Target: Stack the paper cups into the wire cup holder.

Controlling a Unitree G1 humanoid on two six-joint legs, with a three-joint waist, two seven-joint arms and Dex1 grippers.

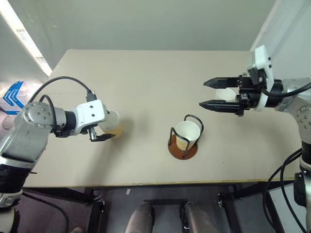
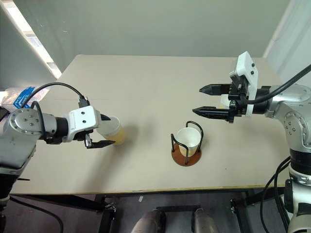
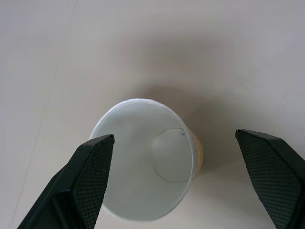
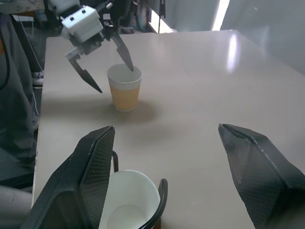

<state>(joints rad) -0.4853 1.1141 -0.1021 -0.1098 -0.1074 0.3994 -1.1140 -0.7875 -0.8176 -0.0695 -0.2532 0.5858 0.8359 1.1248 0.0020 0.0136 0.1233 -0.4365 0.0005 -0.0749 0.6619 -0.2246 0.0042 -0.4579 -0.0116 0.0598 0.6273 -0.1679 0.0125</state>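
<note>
One paper cup (image 1: 114, 127) stands upright on the table's left part, tan outside and white inside. My left gripper (image 1: 111, 127) hangs over it, open, its fingers (image 3: 90, 176) spread wider than the rim (image 3: 143, 102) and apart from it. The wire cup holder (image 1: 176, 150) stands at the middle front with a second paper cup (image 1: 187, 133) seated inside its black loops. Up to its right, my right gripper (image 1: 203, 93) hovers open and level above the table. A pale cup-like shape (image 1: 225, 94) shows behind its fingers. In the right wrist view nothing lies between those fingers (image 4: 90, 167).
The beige table (image 1: 146, 77) runs far back, with bare surface between the two arms. Its front edge (image 1: 146, 183) lies close below the holder. A blue-and-white item (image 1: 12, 94) sits off the table at the far left.
</note>
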